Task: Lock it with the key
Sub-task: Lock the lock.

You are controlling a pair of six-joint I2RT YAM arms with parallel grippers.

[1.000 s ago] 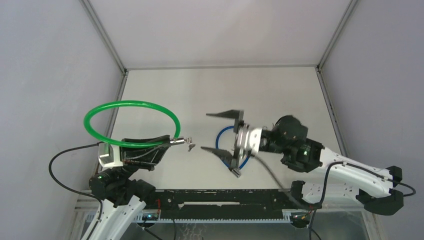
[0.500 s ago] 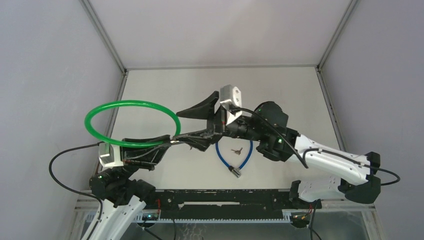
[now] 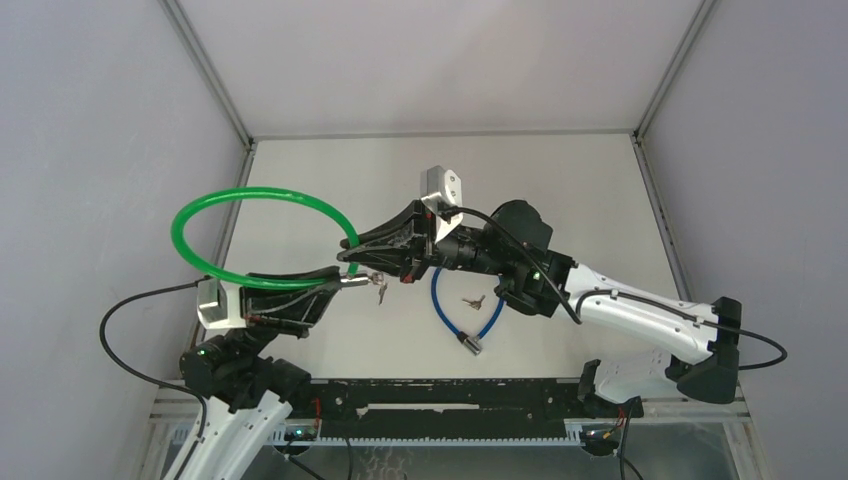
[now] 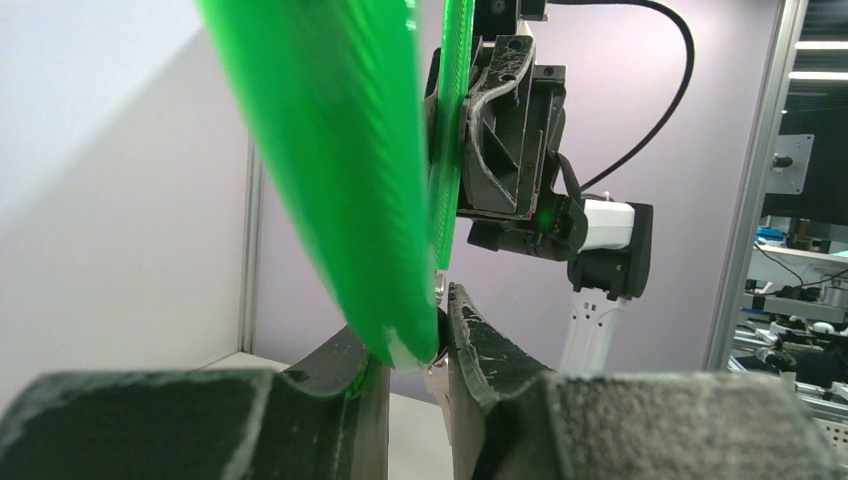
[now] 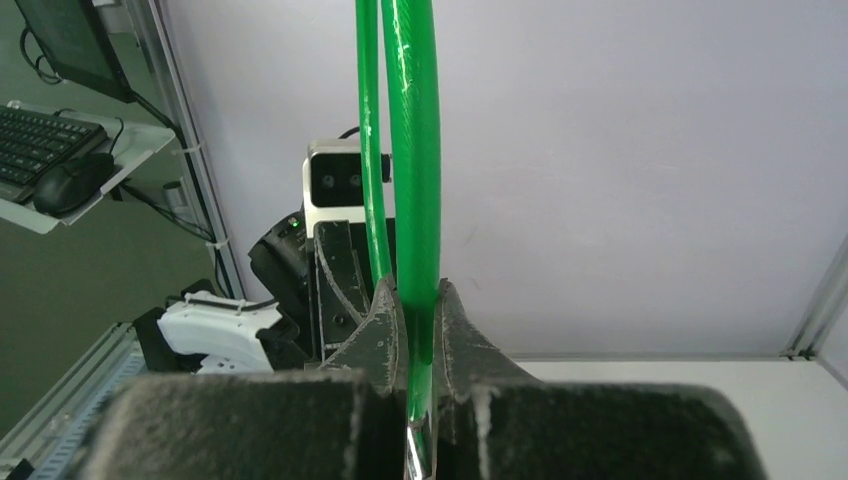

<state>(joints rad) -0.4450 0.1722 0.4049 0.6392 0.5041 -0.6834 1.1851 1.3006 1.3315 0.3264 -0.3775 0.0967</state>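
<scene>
A green cable lock hangs in a big loop above the table's left side. My left gripper is shut on its silver lock end, and a small key dangles just off that end. In the left wrist view the green cable runs down between the left gripper's jaws. My right gripper reaches in from the right and is shut on the cable's other end. The right wrist view shows that green cable pinched between the right gripper's jaws, with a silver tip below.
A blue cable lock lies on the table under my right arm, with its own small keys inside its curve. Grey walls close in the table on the left, right and back.
My right gripper swung left from above the blue lock to the green cable, turned, and closed on it. The left gripper kept its hold; the green loop shifted slightly.
</scene>
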